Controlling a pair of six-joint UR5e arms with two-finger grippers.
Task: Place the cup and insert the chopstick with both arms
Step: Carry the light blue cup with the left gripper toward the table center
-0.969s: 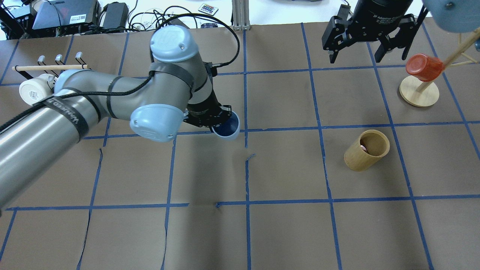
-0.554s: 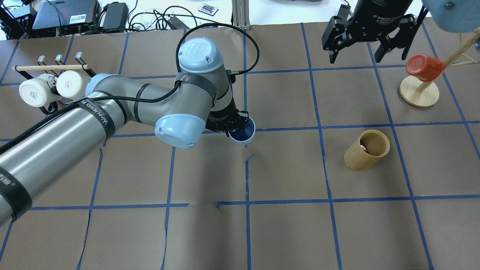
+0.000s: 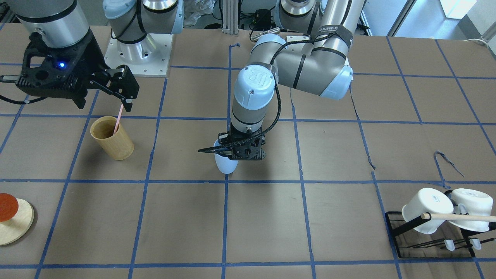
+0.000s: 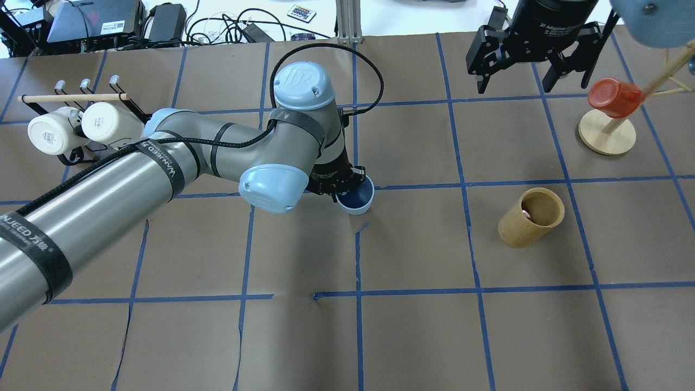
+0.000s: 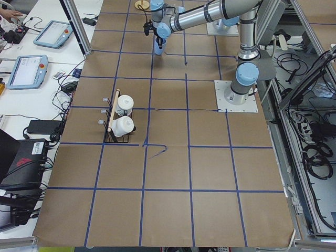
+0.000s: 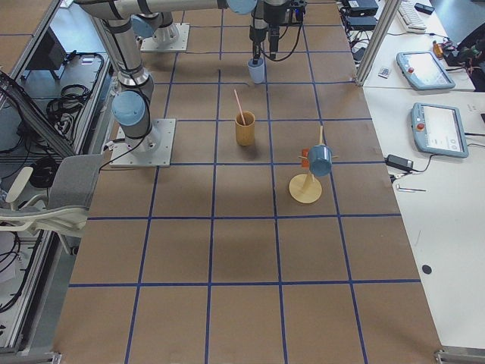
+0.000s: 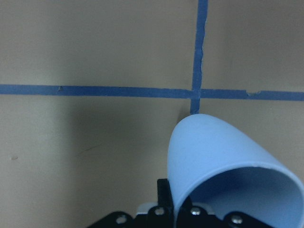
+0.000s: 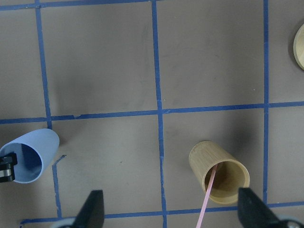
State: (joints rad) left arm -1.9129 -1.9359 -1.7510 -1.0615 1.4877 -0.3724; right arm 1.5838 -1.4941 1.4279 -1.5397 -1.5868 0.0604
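Observation:
My left gripper [image 4: 346,190] is shut on the rim of the light-blue cup [image 4: 355,199]. It holds the cup upright, low over a tape crossing near the table's middle; the cup also shows in the front view [image 3: 226,165] and the left wrist view [image 7: 223,161]. The pale-pink chopstick [image 3: 117,118] leans inside the tan bamboo cylinder [image 3: 112,139]. My right gripper [image 3: 102,101] hangs open above that cylinder, and the stick [image 8: 208,199] ends well below its wide-apart fingers, untouched.
A black rack with two white mugs [image 4: 70,127] and a wooden dowel stands at the left. A wooden cup tree [image 4: 607,133] with a red cup [image 4: 613,98] stands at the right, beyond the bamboo cylinder [image 4: 529,217].
My left arm has carried the blue cup to the right, toward the table's middle. The right gripper has stayed open in place.

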